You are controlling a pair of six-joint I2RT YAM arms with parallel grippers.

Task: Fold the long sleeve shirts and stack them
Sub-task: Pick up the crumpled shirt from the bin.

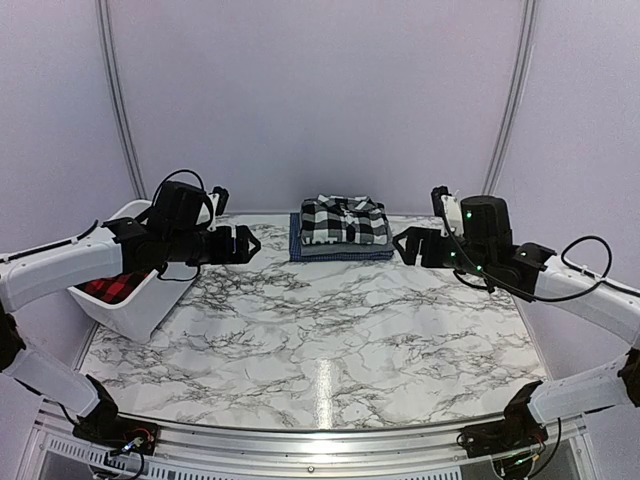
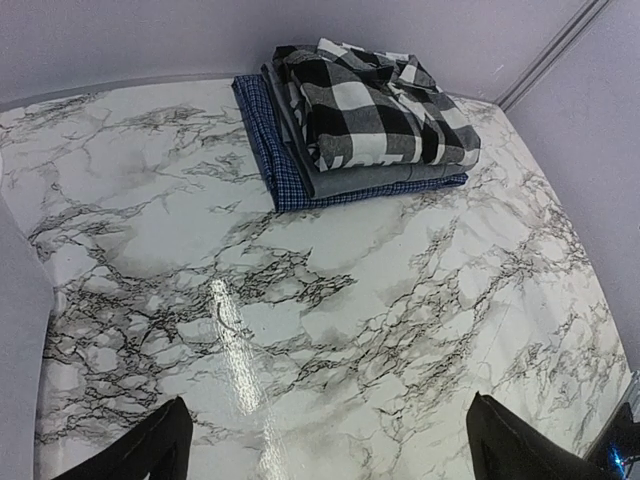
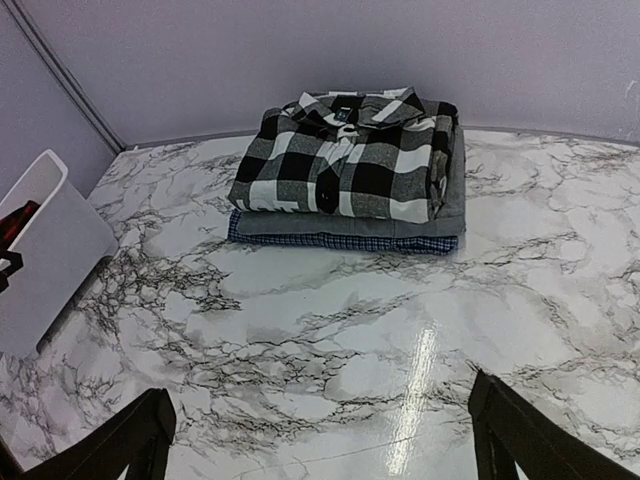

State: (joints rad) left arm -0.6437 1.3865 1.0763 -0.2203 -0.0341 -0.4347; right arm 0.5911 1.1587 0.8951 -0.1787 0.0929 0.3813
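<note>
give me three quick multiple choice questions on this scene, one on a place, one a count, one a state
1. Where is the red-and-black shirt? A) in the white tub B) spread flat mid-table C) draped over an arm
2. How many folded shirts are in the stack? A) two B) three C) five
3. The left end effector and right end effector are: A) both open, empty B) both shut on cloth C) one open, one shut
Answers: 1 A, red check shows inside the tub. 2 B, blue check shirt, grey shirt, black-and-white plaid shirt on top. 3 A, both spread wide, nothing held.
</note>
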